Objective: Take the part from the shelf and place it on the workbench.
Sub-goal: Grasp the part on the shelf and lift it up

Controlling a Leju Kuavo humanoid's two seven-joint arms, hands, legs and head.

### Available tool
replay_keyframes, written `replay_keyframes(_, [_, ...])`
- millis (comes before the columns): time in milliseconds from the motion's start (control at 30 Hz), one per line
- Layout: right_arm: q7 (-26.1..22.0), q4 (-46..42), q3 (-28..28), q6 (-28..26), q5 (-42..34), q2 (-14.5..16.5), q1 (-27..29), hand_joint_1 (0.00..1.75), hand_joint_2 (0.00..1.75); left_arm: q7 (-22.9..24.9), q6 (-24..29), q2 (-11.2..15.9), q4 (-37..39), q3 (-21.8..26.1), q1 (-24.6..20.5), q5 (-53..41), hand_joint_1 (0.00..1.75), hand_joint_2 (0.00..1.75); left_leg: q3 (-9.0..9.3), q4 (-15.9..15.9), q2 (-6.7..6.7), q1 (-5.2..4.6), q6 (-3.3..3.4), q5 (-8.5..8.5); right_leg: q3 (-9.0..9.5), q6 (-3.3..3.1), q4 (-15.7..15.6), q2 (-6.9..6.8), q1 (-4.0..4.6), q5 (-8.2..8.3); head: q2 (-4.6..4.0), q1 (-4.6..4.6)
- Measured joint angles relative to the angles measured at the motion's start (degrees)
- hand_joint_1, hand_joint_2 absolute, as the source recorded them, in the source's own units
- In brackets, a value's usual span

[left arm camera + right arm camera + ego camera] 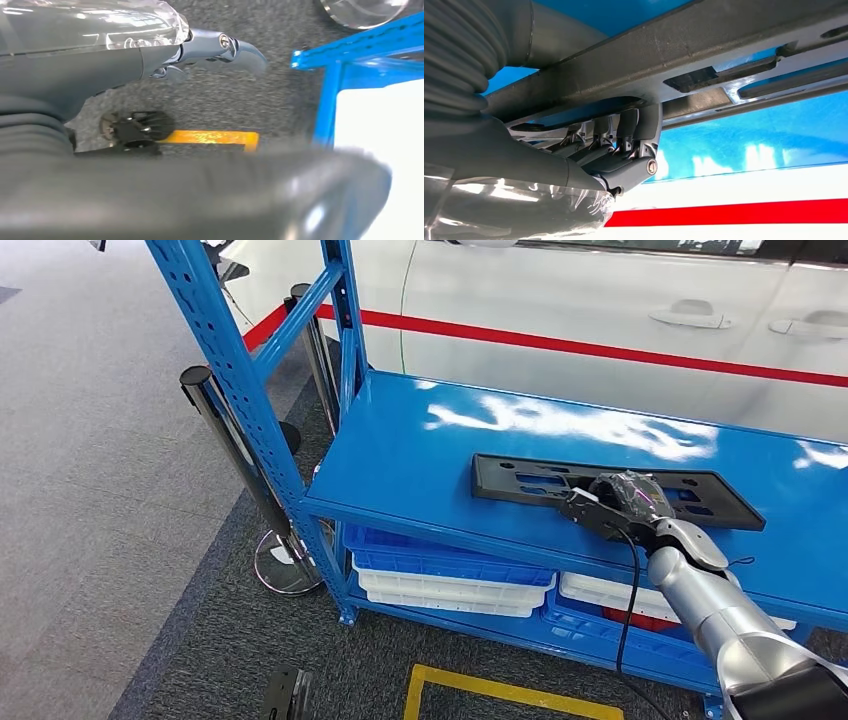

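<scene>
- Head view shows the right hand [622, 498] resting on top of the part [520, 480], a long flat black slotted panel lying on the top board of the blue shelf [400, 455].
- Right wrist view puts the part [724, 45] against the right hand [624, 145]: the dark fingers [636, 125] are curled up to the part's edge, with the thumb side pressed along its face. The hand grips the part.
- Along the shelf's top board, the part lies lengthwise near the front edge, with the hand on the part's middle stretch.
- A clear plastic wrap covers the back of the right hand, and a black cable [628, 590] runs down along the silver arm.
- Left wrist view has the left hand [200, 50] over dark carpet beside a blue foot of the shelf [325, 100]; its fingers are open with nothing in them.
- Below the shelf's top board sit blue and white trays [450, 580].
- Behind the shelf stands a white car [600, 300] with a red stripe.
- Left of the shelf stands a chrome barrier post [240, 455] on a round base.
- Yellow floor tape [500, 690] lies on the carpet in front of the shelf.
</scene>
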Motion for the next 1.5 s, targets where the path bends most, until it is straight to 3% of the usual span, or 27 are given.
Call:
replay_keyframes(100, [0.0, -0.1, 0.0, -0.1, 0.1, 0.0, 0.1, 1.74, 1.75, -0.7, -0.5, 0.2, -0.2, 0.0, -0.4, 0.1, 0.0, 0.0, 0.0, 0.0, 0.0, 0.0, 0.0, 0.0, 0.0, 0.0, 0.0, 0.0, 0.0, 0.0, 0.01, 0.0])
replay_keyframes(333, [-0.2, -0.4, 0.0, -1.1, 0.3, -0.2, 0.5, 1.75, 1.75, -0.2, -1.5, 0.7, -0.5, 0.0, -1.1, 0.2, 0.0, 0.0, -0.01, 0.0, 0.0, 0.0, 0.0, 0.0, -0.01, 0.01, 0.0, 0.0, 0.0, 0.0, 0.01, 0.0])
replay_keyframes(867, [-6.4, -6.6, -2.9, -5.2, -1.8, -2.8, -1.1, 1.75, 1.75, 3.0, -2.0, 0.8, -0.5, 0.0, -0.9, 0.0, 0.0, 0.0, -0.27, 0.0, 0.0, -0.06, 0.04, 0.04, -0.23, 0.11, 0.0, 0.01, -0.05, 0.07, 0.01, 0.0])
replay_keyframes(1233, [-5.1, -11.7, -3.2, -5.6, -1.3, -3.5, -0.8, 1.75, 1.75, 4.1, -1.6, 0.7, -0.5, 0.0, -0.6, 0.0, 0.0, 0.0, -0.47, 0.0, -0.02, -0.08, 0.05, 0.03, -0.42, 0.11, -0.1, -0.02, -0.07, 0.06, 0.01, 0.0])
replay_keyframes(1367, [-5.0, -13.2, -3.4, -6.0, -1.9, -4.1, 0.0, 1.75, 1.75, 3.8, -1.6, 0.6, -0.5, 0.0, -0.4, -0.3, 0.0, 1.75, -0.49, 0.0, -0.02, -0.08, 0.05, 0.03, -0.43, 0.12, -0.1, -0.02, -0.07, 0.06, 0.01, 0.0])
replay_keyframes(1500, [-5.2, -14.7, -4.1, -6.7, -2.5, -4.9, 1.1, 1.75, 1.75, 3.1, -1.4, 0.5, -0.5, -0.1, -0.2, -1.5, 0.0, 1.75, -0.52, 0.0, -0.02, -0.09, 0.05, 0.03, -0.45, 0.12, -0.1, -0.02, -0.08, 0.06, 0.0, 0.01])
